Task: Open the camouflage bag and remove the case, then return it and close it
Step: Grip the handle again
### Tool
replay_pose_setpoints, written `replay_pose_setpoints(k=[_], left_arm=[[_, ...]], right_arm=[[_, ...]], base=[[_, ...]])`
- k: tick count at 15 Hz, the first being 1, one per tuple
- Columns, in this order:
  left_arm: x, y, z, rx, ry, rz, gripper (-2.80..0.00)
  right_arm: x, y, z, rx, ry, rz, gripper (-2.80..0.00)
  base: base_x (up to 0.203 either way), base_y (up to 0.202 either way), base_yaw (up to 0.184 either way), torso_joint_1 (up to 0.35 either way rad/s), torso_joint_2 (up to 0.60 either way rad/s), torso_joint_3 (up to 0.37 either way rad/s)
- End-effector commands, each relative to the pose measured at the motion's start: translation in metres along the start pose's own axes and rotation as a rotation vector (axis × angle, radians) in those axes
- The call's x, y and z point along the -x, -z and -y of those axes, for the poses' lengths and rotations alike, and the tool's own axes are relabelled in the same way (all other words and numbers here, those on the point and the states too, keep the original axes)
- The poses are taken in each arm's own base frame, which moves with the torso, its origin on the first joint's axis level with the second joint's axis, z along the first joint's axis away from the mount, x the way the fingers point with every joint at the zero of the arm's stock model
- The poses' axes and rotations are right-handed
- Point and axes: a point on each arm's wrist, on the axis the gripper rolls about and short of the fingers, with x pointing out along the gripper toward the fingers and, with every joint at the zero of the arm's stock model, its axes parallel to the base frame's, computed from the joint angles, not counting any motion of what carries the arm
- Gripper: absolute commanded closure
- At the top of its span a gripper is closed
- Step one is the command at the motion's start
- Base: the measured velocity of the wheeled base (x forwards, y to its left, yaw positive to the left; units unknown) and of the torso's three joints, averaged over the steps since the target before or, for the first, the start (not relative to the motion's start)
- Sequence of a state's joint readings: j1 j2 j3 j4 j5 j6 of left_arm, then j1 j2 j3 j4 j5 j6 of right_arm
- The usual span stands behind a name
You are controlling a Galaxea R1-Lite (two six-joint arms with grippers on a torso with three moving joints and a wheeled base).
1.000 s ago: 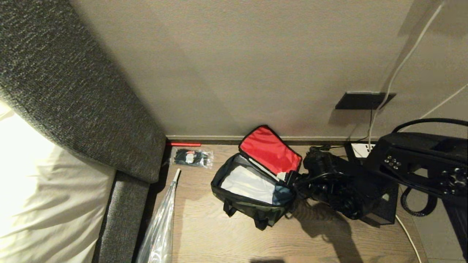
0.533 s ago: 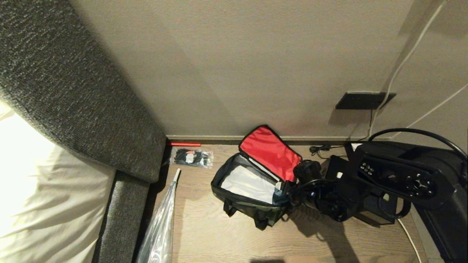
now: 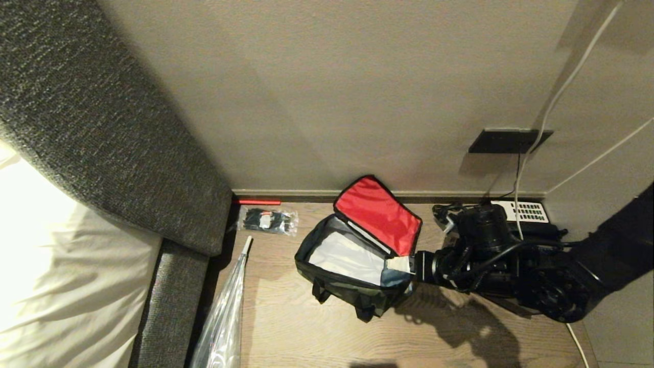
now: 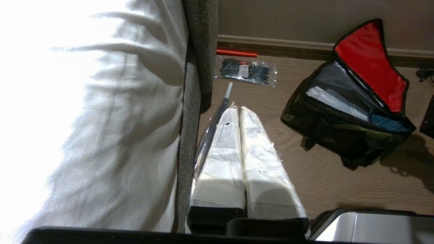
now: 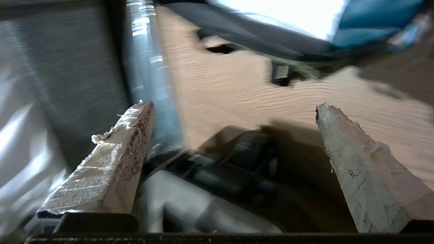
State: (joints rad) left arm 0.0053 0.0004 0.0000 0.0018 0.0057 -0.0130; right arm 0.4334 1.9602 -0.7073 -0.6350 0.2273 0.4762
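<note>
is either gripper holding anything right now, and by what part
Nothing. The right gripper is open and empty beside the open camouflage bag; the left gripper is shut on nothing.

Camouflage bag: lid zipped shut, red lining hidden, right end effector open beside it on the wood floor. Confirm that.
Not quite: the camouflage bag's lid stands open, red lining facing out and the pale interior exposed, as the head view shows. The rest holds: the right end effector is open, beside the bag on the wood floor.

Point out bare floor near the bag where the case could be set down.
Free: wood floor in front of the bag, between the wrapped umbrella and the right arm's shadow. A smaller strip lies between the packet and bag. Crowded: right of the bag, by the open right pincer and the power strip.
</note>
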Motion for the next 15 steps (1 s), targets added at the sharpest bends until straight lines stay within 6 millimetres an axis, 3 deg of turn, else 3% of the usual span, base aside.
replay_pose_setpoints(k=[1, 4, 6, 9, 15], left_arm=[[0.000, 0.001, 0.000, 0.001, -0.001, -0.001, 0.00], [0.000, 0.000, 0.000, -0.001, 0.000, 0.001, 0.00], [0.000, 0.001, 0.000, -0.002, -0.001, -0.004, 0.00], [0.000, 0.001, 0.000, -0.011, 0.000, -0.001, 0.00], [0.000, 0.001, 0.000, -0.002, 0.000, -0.002, 0.00]], right_arm=[[0.047, -0.016, -0.021, 0.036, -0.080, 0.113, -2.80], [0.071, -0.015, -0.025, 0.035, -0.010, 0.157, -2.80], [0.082, 0.003, -0.018, 0.022, 0.031, 0.113, -2.80], [0.067, 0.007, -0.012, 0.022, 0.063, 0.070, -2.80], [0.062, 0.007, -0.011, 0.051, 0.066, 0.060, -2.80]], base=[[0.000, 0.000, 0.000, 0.000, 0.00, 0.000], [0.000, 0.000, 0.000, 0.000, 0.00, 0.000], [0.000, 0.000, 0.000, 0.000, 0.00, 0.000], [0.000, 0.000, 0.000, 0.000, 0.00, 0.000], [0.088, 0.000, 0.000, 0.001, 0.00, 0.000]])
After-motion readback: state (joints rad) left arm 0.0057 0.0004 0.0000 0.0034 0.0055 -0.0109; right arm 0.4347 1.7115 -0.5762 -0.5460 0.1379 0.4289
